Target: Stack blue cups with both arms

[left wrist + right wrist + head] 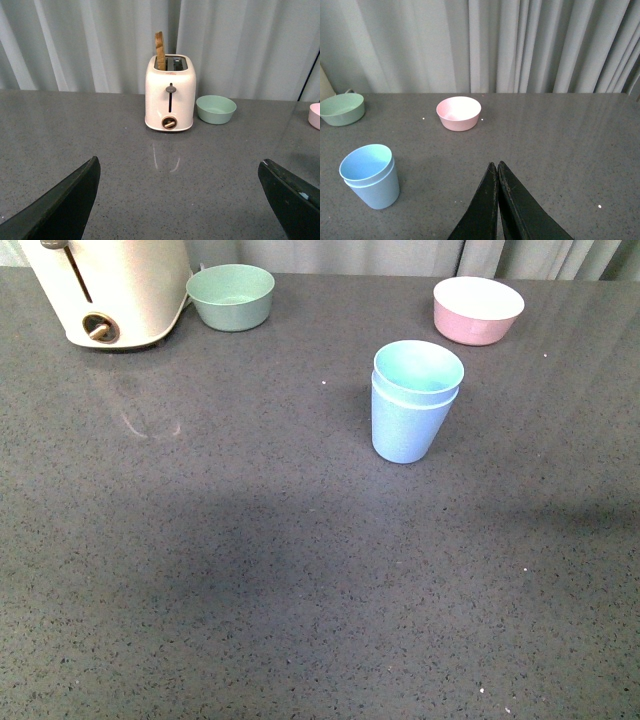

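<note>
Cups [414, 400] stand nested one inside the other, upright on the grey table [250, 570], a little right of centre and toward the far half — the inner one's rim sits just above the outer one's, showing a pale aqua inside. Neither arm appears in the front view, and nothing touches the stack.

Far beyond the stack to the right sits a pink bowl [477, 309], well apart from it. At the far left a green bowl [231, 296] rests just beside a cream toaster [110, 288]; from the left wrist view the toaster has a slice of bread [160, 50] standing up in one slot, and the green bowl lies to its right.

In the left wrist view the left gripper [182, 200] is spread wide, its two dark fingers [65, 205] at opposite edges of the picture with only bare table between them — it has hold of nothing. In the right wrist view the right gripper [497, 170] has its fingers pressed together tip to tip, gripping nothing, above bare table; the stacked cups stand off to its left, apart from it, with the pink bowl farther back and grey curtains [520, 45] behind the table's far edge.
</note>
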`<state>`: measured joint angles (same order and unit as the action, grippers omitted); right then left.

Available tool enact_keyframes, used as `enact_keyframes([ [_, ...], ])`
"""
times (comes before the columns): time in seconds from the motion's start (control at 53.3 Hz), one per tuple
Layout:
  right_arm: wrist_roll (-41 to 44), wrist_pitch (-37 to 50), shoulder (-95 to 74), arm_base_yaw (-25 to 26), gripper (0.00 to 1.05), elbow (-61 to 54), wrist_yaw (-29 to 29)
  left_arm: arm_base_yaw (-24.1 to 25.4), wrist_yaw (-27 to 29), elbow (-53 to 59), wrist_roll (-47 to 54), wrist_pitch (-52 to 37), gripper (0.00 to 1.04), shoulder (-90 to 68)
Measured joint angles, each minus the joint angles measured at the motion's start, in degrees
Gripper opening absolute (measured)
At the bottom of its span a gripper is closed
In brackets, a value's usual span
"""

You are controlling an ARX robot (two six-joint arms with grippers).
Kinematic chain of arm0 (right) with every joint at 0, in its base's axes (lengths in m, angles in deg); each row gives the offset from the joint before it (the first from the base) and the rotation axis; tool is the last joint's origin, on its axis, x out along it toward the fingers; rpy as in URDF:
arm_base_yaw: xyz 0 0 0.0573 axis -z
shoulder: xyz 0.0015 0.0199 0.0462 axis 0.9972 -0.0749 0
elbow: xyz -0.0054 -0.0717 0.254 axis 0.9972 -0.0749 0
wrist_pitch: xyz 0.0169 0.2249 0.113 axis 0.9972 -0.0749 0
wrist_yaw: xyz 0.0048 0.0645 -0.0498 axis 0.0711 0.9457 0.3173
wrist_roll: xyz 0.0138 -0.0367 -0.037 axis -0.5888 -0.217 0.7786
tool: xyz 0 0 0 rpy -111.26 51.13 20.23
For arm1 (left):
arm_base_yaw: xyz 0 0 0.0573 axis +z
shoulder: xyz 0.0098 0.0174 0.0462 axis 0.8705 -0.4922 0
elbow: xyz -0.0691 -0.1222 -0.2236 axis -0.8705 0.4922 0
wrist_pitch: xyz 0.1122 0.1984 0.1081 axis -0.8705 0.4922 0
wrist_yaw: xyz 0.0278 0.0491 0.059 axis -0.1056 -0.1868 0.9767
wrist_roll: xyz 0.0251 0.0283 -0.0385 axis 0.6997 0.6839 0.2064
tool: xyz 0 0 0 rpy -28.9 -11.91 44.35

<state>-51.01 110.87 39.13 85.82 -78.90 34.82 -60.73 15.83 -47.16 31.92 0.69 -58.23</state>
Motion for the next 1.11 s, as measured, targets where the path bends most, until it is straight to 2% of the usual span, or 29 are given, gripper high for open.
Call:
enact_keyframes([
  [0.6,0.00,-8.50,14.80,-0.02,0.02,-6.21,0.00,0.00,0.00,0.00,0.00,0.00,0.96,0.00],
  [0.713,-0.04,-7.96,16.37,-0.02,0.02,-6.82,0.07,0.00,0.00,0.00,0.00,0.00,0.96,0.00],
  [1.107,-0.04,-16.02,24.55,-0.02,0.02,-6.82,0.00,0.00,0.00,0.00,0.00,0.00,0.96,0.00],
])
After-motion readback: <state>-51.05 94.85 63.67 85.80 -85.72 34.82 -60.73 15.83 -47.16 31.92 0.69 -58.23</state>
